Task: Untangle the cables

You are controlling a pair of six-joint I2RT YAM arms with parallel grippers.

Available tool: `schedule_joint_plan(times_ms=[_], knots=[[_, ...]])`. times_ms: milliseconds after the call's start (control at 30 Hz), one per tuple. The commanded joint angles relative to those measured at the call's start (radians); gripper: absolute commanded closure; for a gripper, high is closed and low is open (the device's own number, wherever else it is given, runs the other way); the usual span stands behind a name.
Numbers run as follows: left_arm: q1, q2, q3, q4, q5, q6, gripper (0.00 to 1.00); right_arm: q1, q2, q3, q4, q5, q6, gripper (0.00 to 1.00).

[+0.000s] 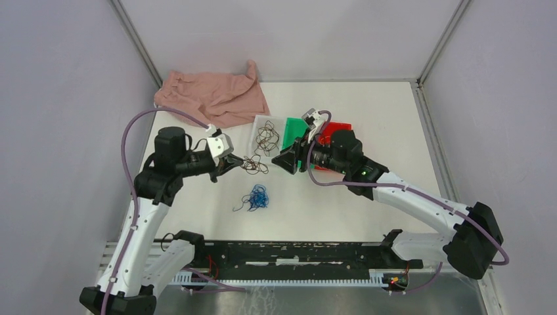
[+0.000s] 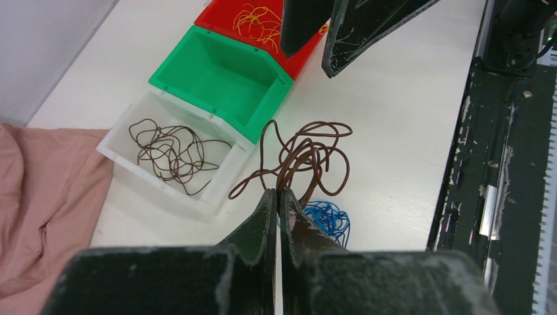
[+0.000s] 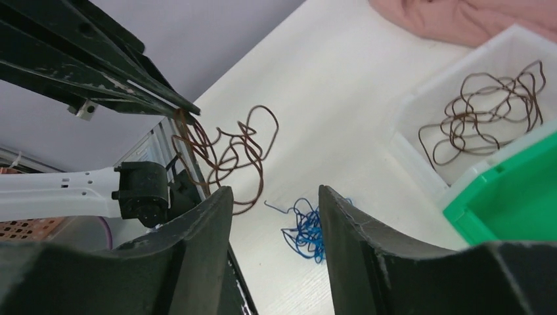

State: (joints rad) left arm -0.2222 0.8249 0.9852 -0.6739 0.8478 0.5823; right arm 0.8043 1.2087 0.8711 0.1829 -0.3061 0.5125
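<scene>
pink cloth (image 1: 213, 97) beside white bin (image 2: 217, 191), green bin (image 2: 223, 79) and red bin (image 2: 218, 16).

white table (image 1: 368, 197) | pink cloth (image 1: 213, 97) | white bin (image 2: 220, 180) | green bin (image 1: 292, 131) | red bin (image 1: 339, 127) | blue cables (image 1: 256, 197) | brown cables (image 2: 309, 154), maybe touching

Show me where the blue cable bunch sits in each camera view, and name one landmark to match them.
Top external: blue cable bunch at the centre of the table, below the white bin.
Left wrist: lower centre, just right of the left hand holding a brown cable; white bin at left.
Right wrist: bottom centre, framed by the open right hand; white bin at right.
Shared landmark: the white bin.
</scene>
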Motion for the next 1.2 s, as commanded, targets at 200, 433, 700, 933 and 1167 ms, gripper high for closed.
schedule_joint_plan(times_ms=[200, 433, 700, 933, 1167], knots=[[-0.01, 0.035, 0.05, 0.054, 0.059, -0.151, 0.97, 0.142, 0.148, 0.194, 0.12, 0.009, -0.113, 0.34], [-0.011, 0.044, 0.084, 0.016, 0.116, -0.186, 0.97, 0.189, 0.228, 0.237, 0.057, 0.26, -0.209, 0.39], [-0.011, 0.065, 0.109, -0.034, 0.172, -0.183, 0.97, 0.189, 0.166, 0.112, 0.106, 0.46, -0.256, 0.43], [-0.014, 0.1, 0.135, -0.002, 0.136, -0.197, 0.97, 0.17, 0.173, 0.097, 0.075, 0.545, -0.278, 0.4], [-0.019, 0.233, 0.183, 0.184, -0.016, -0.25, 0.97, 0.02, 0.165, 0.055, 0.023, 0.51, -0.151, 0.37]])
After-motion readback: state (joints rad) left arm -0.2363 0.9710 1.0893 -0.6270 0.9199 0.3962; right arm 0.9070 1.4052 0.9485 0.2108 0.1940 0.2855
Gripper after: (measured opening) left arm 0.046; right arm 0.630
